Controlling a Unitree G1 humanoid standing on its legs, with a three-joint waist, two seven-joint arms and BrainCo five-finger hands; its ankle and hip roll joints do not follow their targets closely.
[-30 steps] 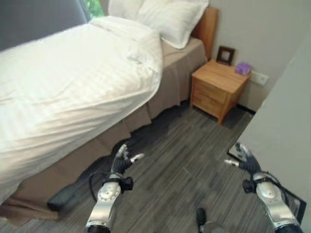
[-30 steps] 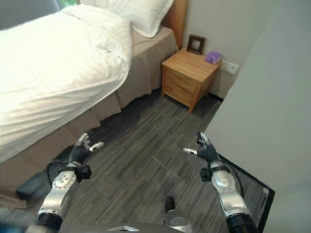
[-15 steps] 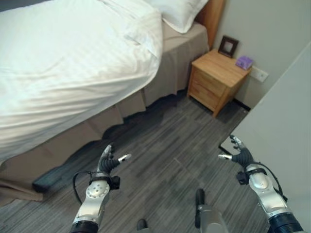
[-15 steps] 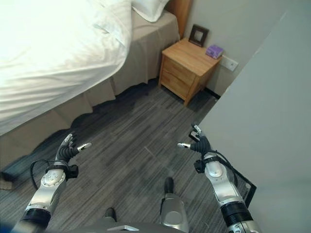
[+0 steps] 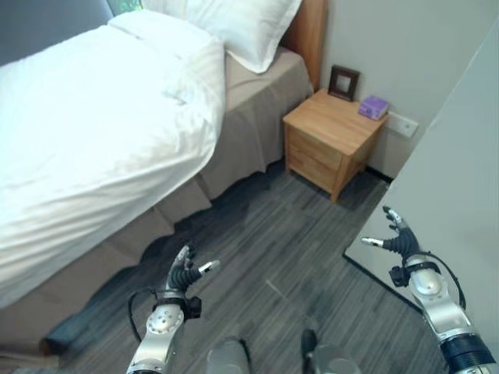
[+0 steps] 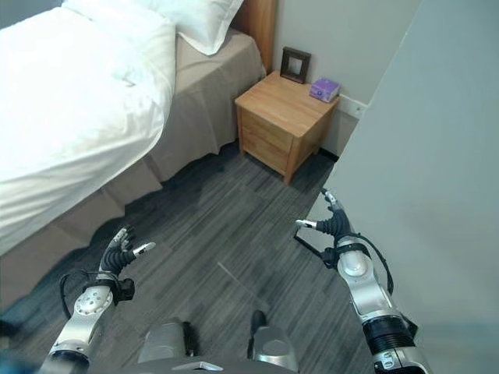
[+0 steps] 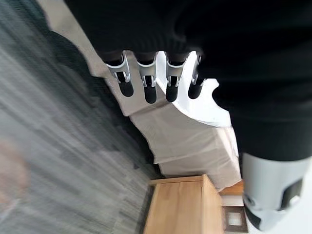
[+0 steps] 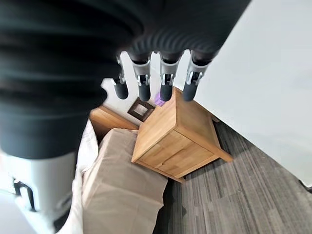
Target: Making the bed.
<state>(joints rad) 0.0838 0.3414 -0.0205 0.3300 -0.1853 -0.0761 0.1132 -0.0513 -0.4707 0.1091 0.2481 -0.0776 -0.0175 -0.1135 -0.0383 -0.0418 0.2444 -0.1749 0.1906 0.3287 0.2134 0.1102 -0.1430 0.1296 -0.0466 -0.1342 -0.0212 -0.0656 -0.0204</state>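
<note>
Bed [image 5: 257, 117]: on robot's left, white duvet [image 5: 93, 132] spread over it, hanging down the near side over the beige skirt; white pillow [image 5: 245, 27] at the headboard.
Nightstand [image 5: 331, 140]: wooden, just beside the bed head; dark picture frame [image 5: 343, 82] and small purple box [image 5: 373, 107] on top.
Left hand [image 5: 185, 273]: over dark plank floor [image 5: 281, 234], fingers relaxed and apart, empty.
Right hand [image 5: 398, 241]: near grey wall panel [image 5: 460, 179], fingers spread, empty.

relaxed right hand [image 8: 146, 63] near grey wall panel
</note>
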